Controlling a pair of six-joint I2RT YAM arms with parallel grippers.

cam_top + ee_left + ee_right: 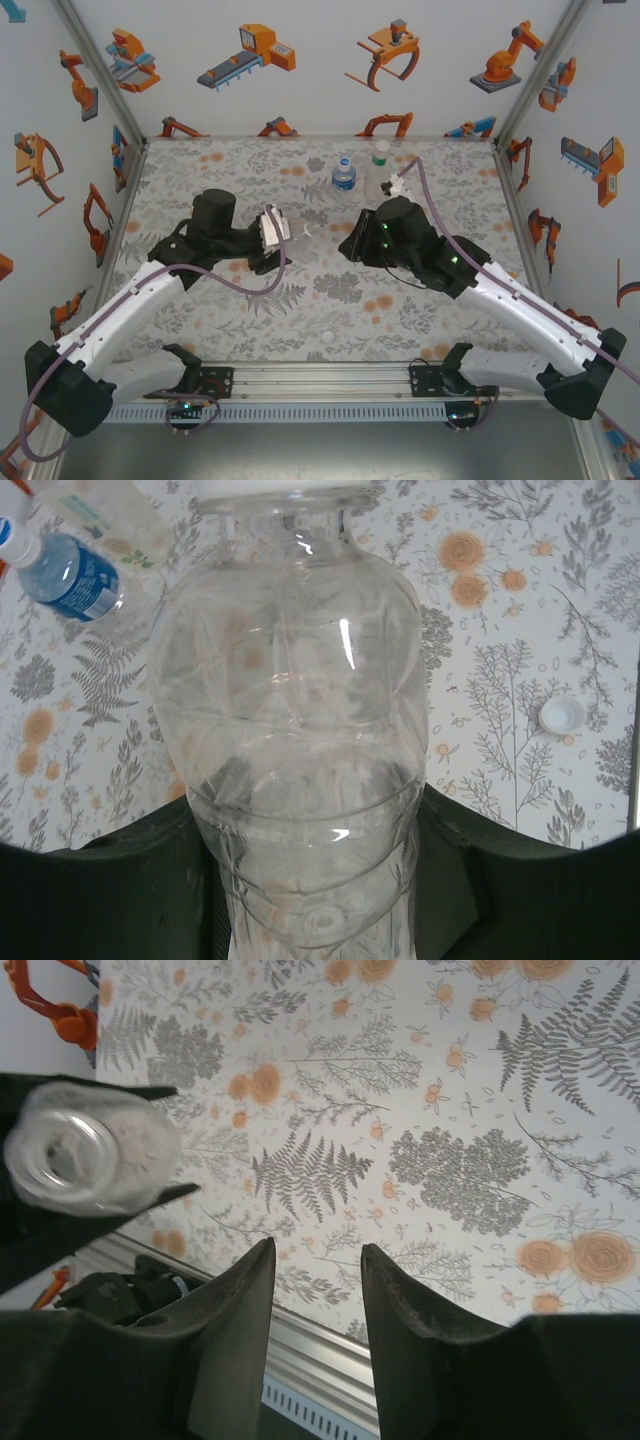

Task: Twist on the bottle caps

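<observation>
— Surface?
— Flower-print mat [250,310], wall to wall.
— On it?
— Far middle: blue-label bottle [344,176] upright, pale bottle [380,158] just beside it. One white cap [560,715] lies loose, well apart.

Robot-lab test booth: aluminium frame [100,70], walls [320,95] of cartoon robot prints, floral mat [330,290], mounting rail [320,380].

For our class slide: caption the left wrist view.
Clear bottle in the left fingers; white cap on the mat.

Top view: high above the near edge, looking down over the whole mat [330,300]. Wrist views: close over the mat; both include the clear bottle [300,730], side-on at left, end-on at right.
</observation>
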